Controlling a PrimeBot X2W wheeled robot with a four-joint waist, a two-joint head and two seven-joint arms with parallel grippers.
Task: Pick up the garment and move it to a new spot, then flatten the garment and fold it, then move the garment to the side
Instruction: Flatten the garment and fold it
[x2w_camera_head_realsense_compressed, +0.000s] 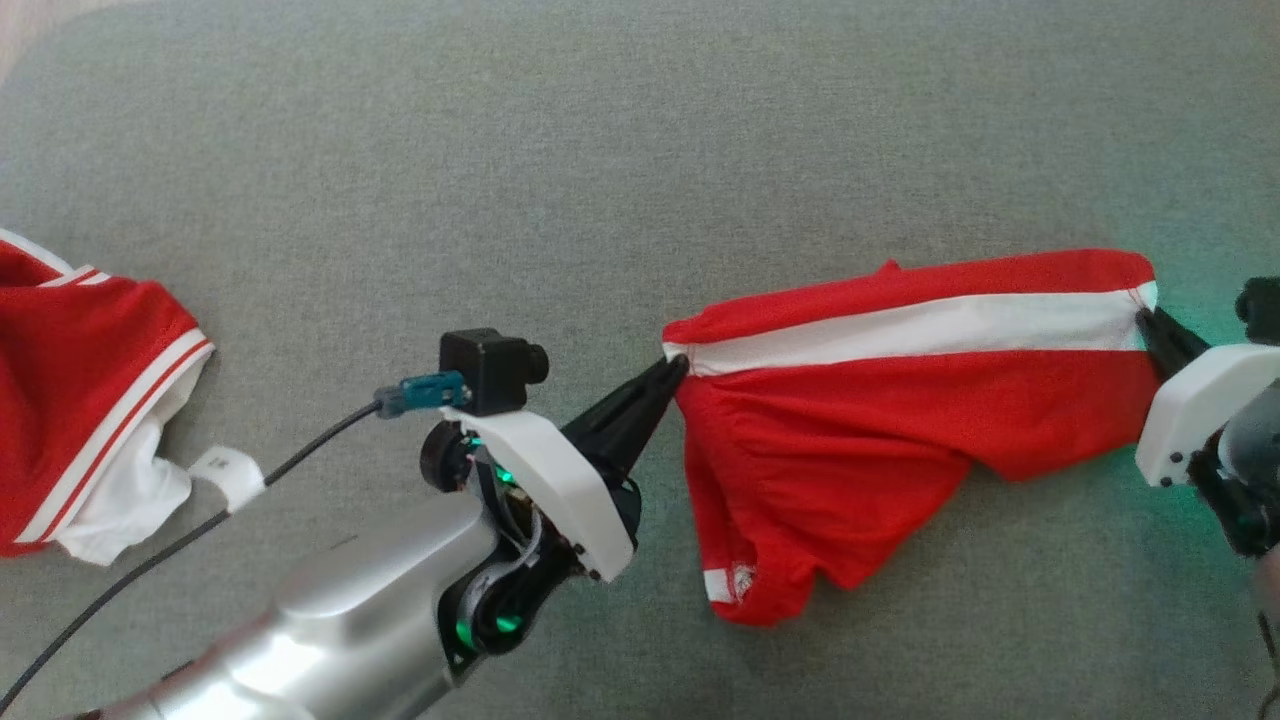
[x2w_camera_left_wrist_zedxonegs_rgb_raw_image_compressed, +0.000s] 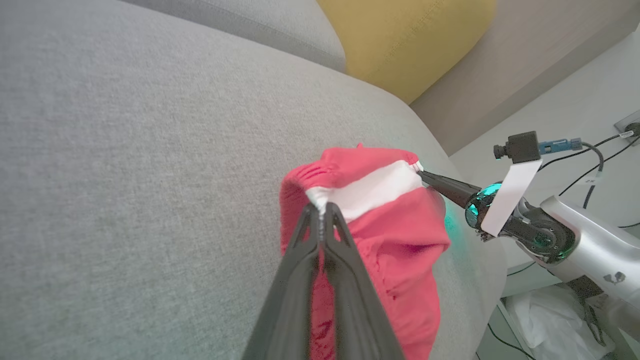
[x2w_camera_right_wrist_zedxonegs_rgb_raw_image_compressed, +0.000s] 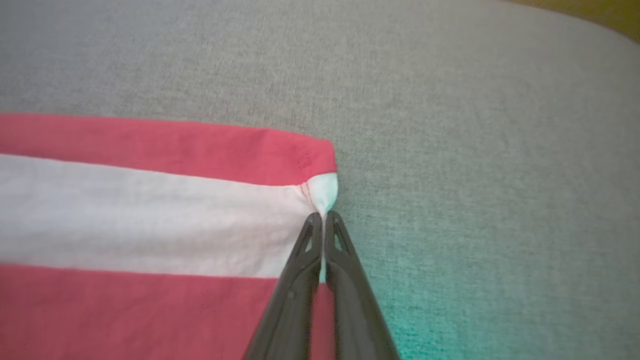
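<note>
The garment (x2w_camera_head_realsense_compressed: 880, 420), red shorts with a white side stripe, lies stretched across the grey sofa cushion (x2w_camera_head_realsense_compressed: 600, 150) right of centre. My left gripper (x2w_camera_head_realsense_compressed: 678, 368) is shut on its left end at the white stripe, seen close in the left wrist view (x2w_camera_left_wrist_zedxonegs_rgb_raw_image_compressed: 320, 209). My right gripper (x2w_camera_head_realsense_compressed: 1148, 318) is shut on the garment's right corner, where the white stripe ends (x2w_camera_right_wrist_zedxonegs_rgb_raw_image_compressed: 323, 215). The fabric (x2w_camera_right_wrist_zedxonegs_rgb_raw_image_compressed: 150, 210) is pulled fairly taut between the two grips; its lower part hangs in loose folds. The right gripper (x2w_camera_left_wrist_zedxonegs_rgb_raw_image_compressed: 425, 176) also shows from the left wrist view, on the far end of the garment (x2w_camera_left_wrist_zedxonegs_rgb_raw_image_compressed: 380, 225).
A second red garment with white trim (x2w_camera_head_realsense_compressed: 90, 400) lies at the cushion's left edge, with a white label beside it. A black cable (x2w_camera_head_realsense_compressed: 200, 520) runs from my left wrist camera. A yellow cushion (x2w_camera_left_wrist_zedxonegs_rgb_raw_image_compressed: 405, 40) sits behind; the sofa edge drops to the floor near my right arm (x2w_camera_left_wrist_zedxonegs_rgb_raw_image_compressed: 565, 240).
</note>
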